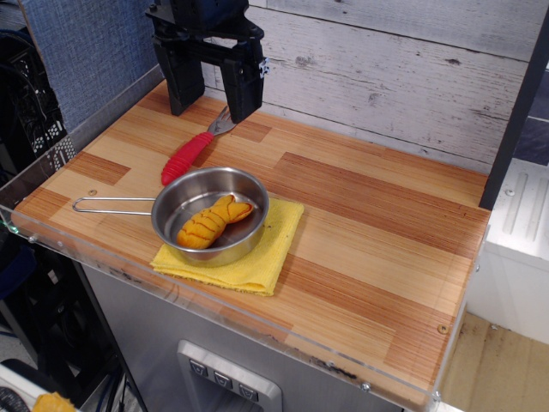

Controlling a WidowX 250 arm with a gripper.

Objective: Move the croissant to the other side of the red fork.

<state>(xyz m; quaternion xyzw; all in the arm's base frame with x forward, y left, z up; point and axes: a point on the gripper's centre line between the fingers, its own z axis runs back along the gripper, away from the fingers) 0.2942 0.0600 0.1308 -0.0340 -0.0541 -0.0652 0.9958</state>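
Note:
The croissant (213,221), orange-yellow with brown ridges, lies inside a steel pan (184,202) near the front left of the wooden table. The red fork (190,153) lies just behind the pan, its red ribbed handle pointing front-left and its grey prongs toward the back. My gripper (210,110) hangs open and empty at the back left, above the fork's pronged head, with its two black fingers apart.
The pan sits on a yellow cloth (257,257) and its thin wire handle (111,204) points left. A clear acrylic rim runs along the table's front edge (214,305). A plank wall stands behind the table, a blue panel to the left.

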